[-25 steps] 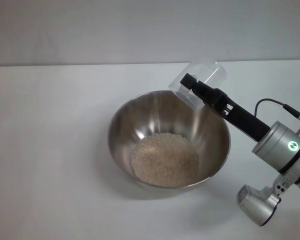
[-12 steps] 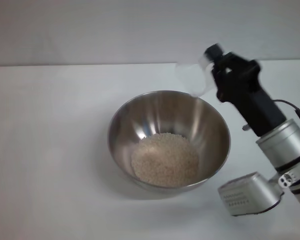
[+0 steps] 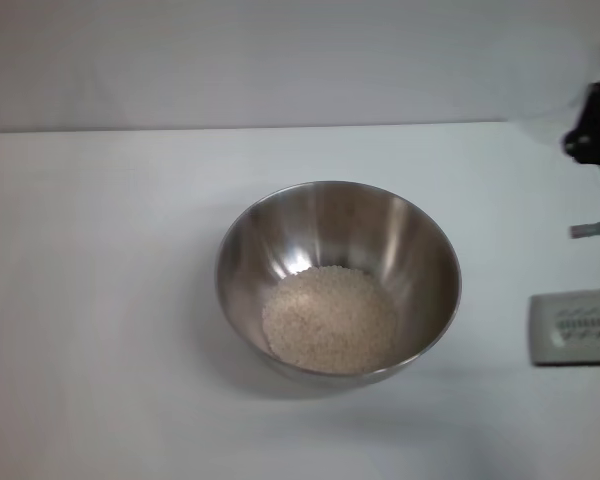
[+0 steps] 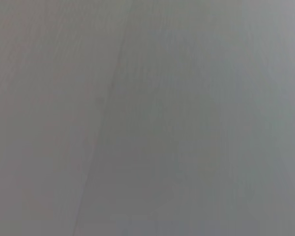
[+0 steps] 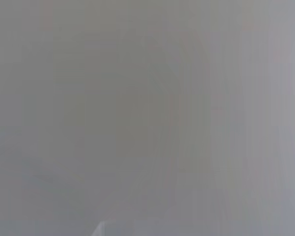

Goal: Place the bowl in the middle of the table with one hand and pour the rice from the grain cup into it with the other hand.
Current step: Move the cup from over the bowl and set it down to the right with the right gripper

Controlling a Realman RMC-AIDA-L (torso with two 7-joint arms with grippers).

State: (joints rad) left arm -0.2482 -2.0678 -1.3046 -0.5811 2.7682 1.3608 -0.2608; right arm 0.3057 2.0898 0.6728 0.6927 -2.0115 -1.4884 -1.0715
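From my head camera, the nearest thing is the bare white table [image 3: 100, 330], which runs all the way back to the grey wall behind it. On it, about the middle of my view, sits the bowl [image 3: 420, 250], upright, its shiny steel walls sloping down to the bottom. The rice [image 3: 329, 319] lies inside as a pale, low heap on the floor of the bowl, spread slightly toward the near wall, with the far wall bare steel above it.

Off to my right, well apart from the bowl, part of the right arm's grey body [image 3: 575, 327] pokes in at the edge of the view. Farther back and higher on that same edge I see the dark shape of the right gripper [image 3: 598, 130], cut off by the frame and blurred. I cannot tell whether its fingers are apart or together, nor whether they hold anything. I cannot make out the cup with any certainty; only a faint pale smear shows next to the gripper.

The left arm does not show in the head view. Both wrist cameras give me only plain grey, with nothing I can name.
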